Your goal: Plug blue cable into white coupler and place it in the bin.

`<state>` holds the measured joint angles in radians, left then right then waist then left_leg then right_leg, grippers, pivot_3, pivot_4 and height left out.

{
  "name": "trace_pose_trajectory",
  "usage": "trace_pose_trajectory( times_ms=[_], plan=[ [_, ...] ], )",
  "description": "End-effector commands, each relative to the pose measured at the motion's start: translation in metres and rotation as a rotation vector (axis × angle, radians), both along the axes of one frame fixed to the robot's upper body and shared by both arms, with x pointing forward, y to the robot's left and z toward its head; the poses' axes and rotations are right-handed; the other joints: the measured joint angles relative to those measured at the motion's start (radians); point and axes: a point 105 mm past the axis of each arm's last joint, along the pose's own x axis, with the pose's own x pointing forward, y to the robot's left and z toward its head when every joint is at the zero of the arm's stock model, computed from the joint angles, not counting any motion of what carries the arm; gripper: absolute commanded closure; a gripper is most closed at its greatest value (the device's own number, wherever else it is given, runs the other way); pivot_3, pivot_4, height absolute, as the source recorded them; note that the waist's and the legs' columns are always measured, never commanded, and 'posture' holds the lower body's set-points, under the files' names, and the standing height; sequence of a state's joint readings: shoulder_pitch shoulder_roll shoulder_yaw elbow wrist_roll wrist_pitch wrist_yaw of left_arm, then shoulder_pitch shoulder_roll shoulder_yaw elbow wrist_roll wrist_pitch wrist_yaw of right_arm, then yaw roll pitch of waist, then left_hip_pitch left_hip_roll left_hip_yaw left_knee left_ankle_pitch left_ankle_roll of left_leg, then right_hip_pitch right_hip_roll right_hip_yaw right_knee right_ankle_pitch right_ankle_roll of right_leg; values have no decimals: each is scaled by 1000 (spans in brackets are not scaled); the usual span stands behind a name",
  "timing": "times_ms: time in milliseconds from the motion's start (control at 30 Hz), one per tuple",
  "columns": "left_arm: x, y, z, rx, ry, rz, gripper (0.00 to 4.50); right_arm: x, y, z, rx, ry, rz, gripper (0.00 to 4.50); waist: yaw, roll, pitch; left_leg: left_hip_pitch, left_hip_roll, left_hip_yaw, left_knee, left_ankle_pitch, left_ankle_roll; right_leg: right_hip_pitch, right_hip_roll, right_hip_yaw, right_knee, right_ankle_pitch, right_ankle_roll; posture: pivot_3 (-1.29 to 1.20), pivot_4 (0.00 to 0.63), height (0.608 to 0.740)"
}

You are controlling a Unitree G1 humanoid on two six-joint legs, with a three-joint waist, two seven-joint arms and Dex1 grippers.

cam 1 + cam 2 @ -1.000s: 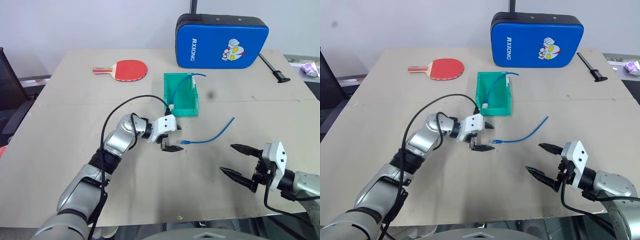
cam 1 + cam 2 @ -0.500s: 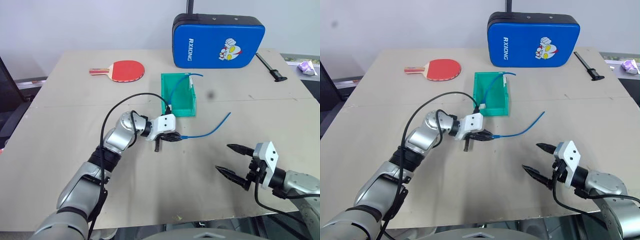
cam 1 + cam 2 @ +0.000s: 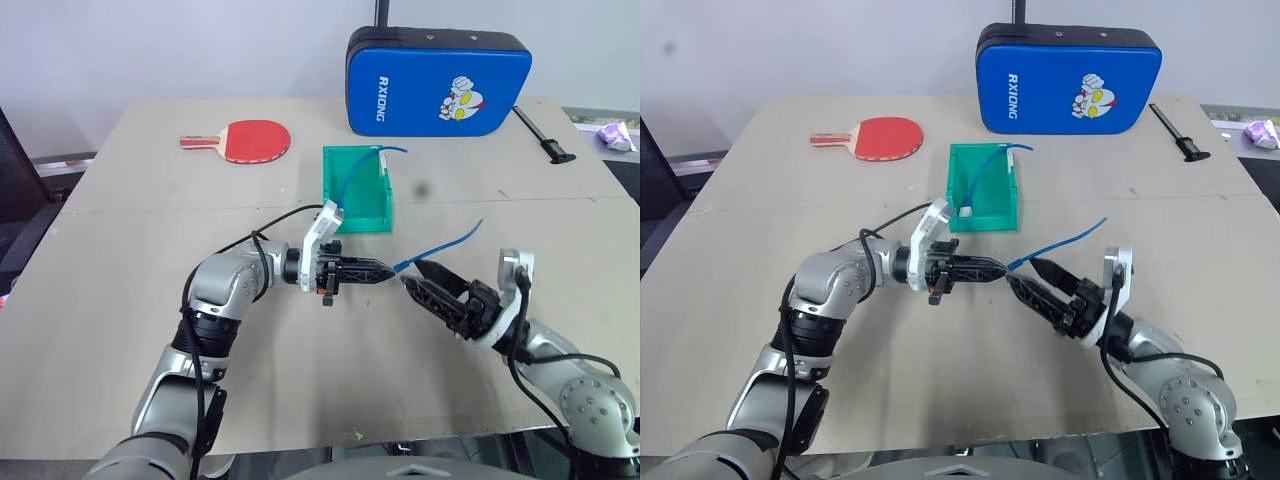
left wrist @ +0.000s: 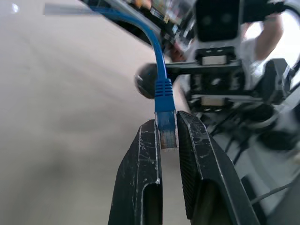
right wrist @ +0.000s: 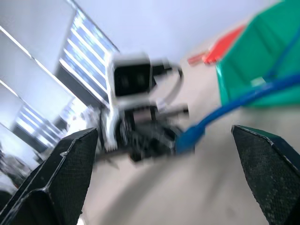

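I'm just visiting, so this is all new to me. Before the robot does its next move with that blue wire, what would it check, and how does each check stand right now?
1. Left tool shut on the blue cable at its plug: ok.
2. Right tool open, holding nothing: ok.
3. Cable lifted off the table: ok.
4. White coupler ready to take the plug: cannot tell.
5. Green bin upright with its top open: ok.

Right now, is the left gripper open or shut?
Shut: the left gripper clamps the clear plug of the blue cable between its two black fingers.
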<state>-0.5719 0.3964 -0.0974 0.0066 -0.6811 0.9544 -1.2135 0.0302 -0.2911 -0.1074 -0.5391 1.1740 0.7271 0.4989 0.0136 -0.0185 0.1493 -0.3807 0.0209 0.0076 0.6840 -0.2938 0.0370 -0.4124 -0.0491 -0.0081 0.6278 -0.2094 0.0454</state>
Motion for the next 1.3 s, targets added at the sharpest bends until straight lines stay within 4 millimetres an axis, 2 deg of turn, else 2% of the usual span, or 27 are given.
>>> trace_pose_trajectory(
  times_ms=[33,300,333,367,600,633,933,1000,1033,1100,1167,1200,1300],
  plan=[
    [-2,-3,22,-85,-2,-7,4440,-2,3,14,65,-21,29,0,0,0,0,0,0,0,0,0,0,0,0,0,0,0,0,0,150,728],
    [-9,-7,25,-111,42,-39,4440,3,9,21,88,-31,27,0,-2,0,0,0,-2,0,0,0,0,0,0,0,0,0,0,0,150,728],
    [-9,-6,25,-111,45,-43,4500,3,9,22,94,-33,24,500,-2,0,0,0,-3,0,0,0,0,0,0,0,0,0,0,0,150,728],
    [-10,-6,24,-110,46,-44,4500,4,10,22,97,-34,22,758,-2,0,0,0,-3,0,0,0,0,0,0,0,0,0,0,0,150,728],
    [-8,-6,24,-105,46,-31,4500,4,10,19,74,-37,28,4245,-2,0,0,0,-3,1,0,0,0,0,0,1,-1,0,0,0,150,728],
    [-8,-6,24,-105,46,-31,4500,4,9,18,74,-37,29,4446,-2,0,0,0,-3,1,0,0,0,0,0,1,-1,0,0,0,150,728],
    [-2,-6,25,-137,42,7,4500,4,11,19,86,-25,49,4446,-2,0,0,0,-3,1,0,0,0,0,0,1,-1,0,0,0,150,728],
    [-7,-6,23,-124,25,-6,3521,6,9,19,86,-24,41,4500,-2,0,0,0,-3,1,0,0,0,0,0,1,-1,0,0,0,150,728],
    [-9,-6,23,-120,17,-6,3369,7,7,19,85,-24,34,4500,-2,0,0,0,-3,1,0,0,0,0,0,1,-1,0,0,0,150,728],
    [-6,-5,24,-110,-21,41,2464,10,0,20,87,-27,14,4500,-2,0,0,0,-3,1,-1,0,0,0,0,1,-1,0,0,0,150,728],
    [-17,-2,29,-105,-67,13,1712,13,-8,22,89,-32,-4,4500,-2,0,0,0,-2,1,-1,0,0,0,0,1,-1,0,0,0,150,728],
    [-25,0,30,-80,-111,-8,1183,16,-13,22,82,-36,-17,4500,-3,0,0,0,-1,1,-1,0,0,0,0,2,-1,0,0,0,150,728],
    [-33,1,37,-33,-236,42,1183,23,-30,17,43,-42,-66,4500,0,1,0,0,-1,2,-2,0,0,-1,-1,2,-1,0,0,0,150,728]
  ],
)
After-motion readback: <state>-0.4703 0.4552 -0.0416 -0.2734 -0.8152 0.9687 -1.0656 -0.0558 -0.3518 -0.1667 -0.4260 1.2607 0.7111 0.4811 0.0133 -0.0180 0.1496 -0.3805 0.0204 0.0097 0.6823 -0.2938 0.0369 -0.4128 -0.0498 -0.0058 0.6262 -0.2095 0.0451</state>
